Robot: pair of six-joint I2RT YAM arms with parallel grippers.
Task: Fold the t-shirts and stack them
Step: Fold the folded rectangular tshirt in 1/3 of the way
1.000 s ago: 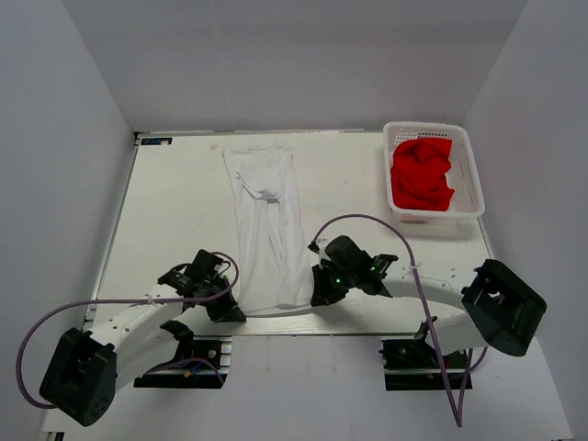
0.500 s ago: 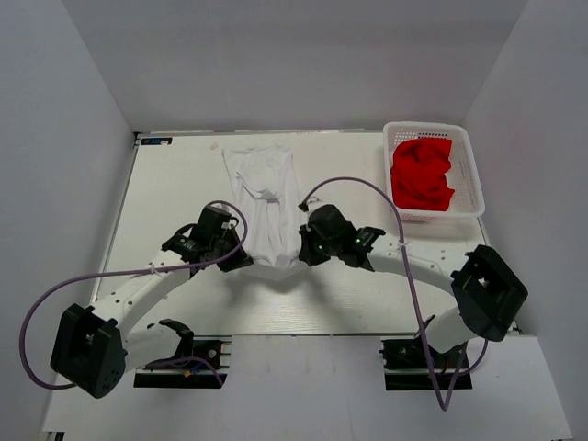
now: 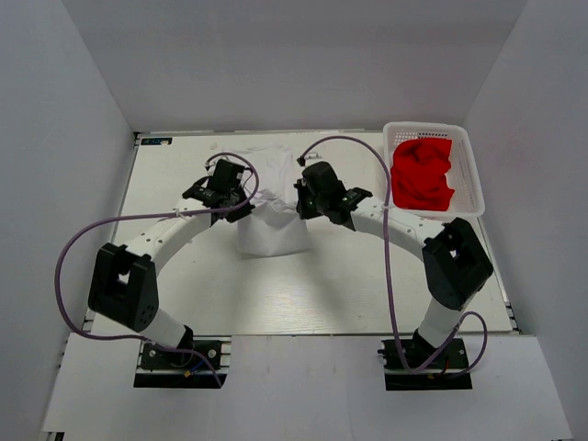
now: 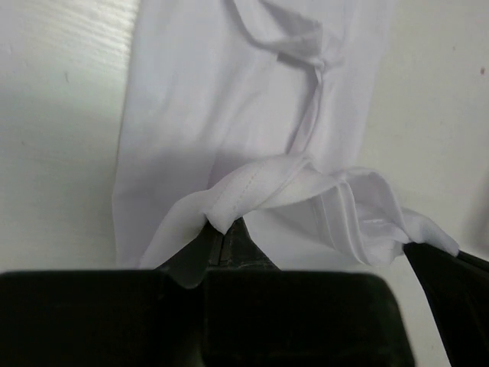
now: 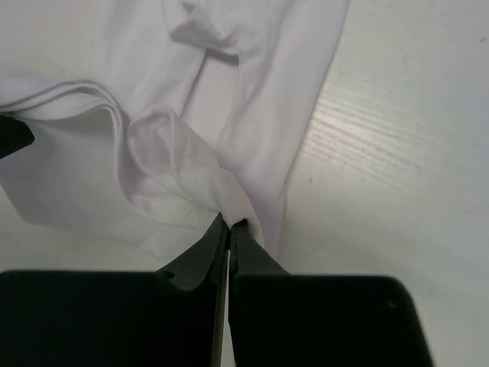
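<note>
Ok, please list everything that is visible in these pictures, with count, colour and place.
white cloth t-shirt: one, white, middle of the table toward the far side, partly folded, held by both end effectors
red cloth t-shirt: one, bright red, crumpled inside the basket
white plastic lattice basket: one, white, far right corner of the table
table: one, pale, under everything
purple cables: two, purple, one looping along each arm
robot arms: two, white and black, reaching from the near edge
left end effector: one, black, shut on the white shirt's hem
right end effector: one, black, shut on the same shirt's edge
</note>
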